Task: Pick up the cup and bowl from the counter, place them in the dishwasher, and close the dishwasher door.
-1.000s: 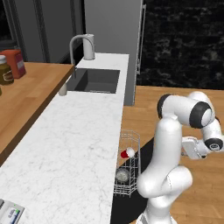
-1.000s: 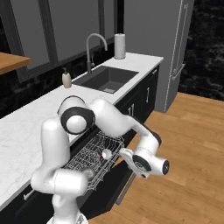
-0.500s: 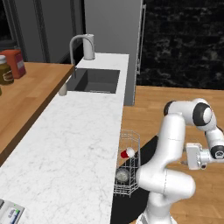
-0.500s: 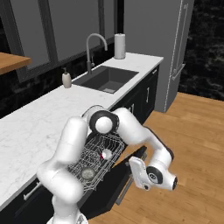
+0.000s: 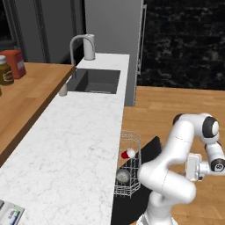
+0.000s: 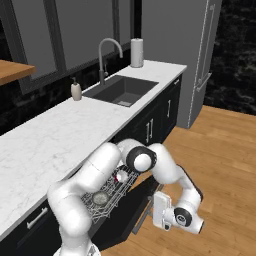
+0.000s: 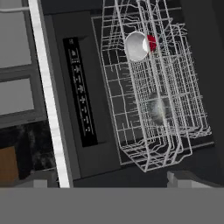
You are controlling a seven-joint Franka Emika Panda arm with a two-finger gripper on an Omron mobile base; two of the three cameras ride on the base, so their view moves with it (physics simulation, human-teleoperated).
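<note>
Cup and bowl lie in the dishwasher rack; gripper empty, jaws apart; next, lift the door shut.

Rendered home kitchen: long white marble counter over dark cabinets, inset dark sink with curved metal faucet, soap bottle beside it. Tall grey fridge at the counter's end, wood floor, black tile wall behind. Under-counter dishwasher open with white wire rack pulled out; wooden shelf with jars on the left.
</note>
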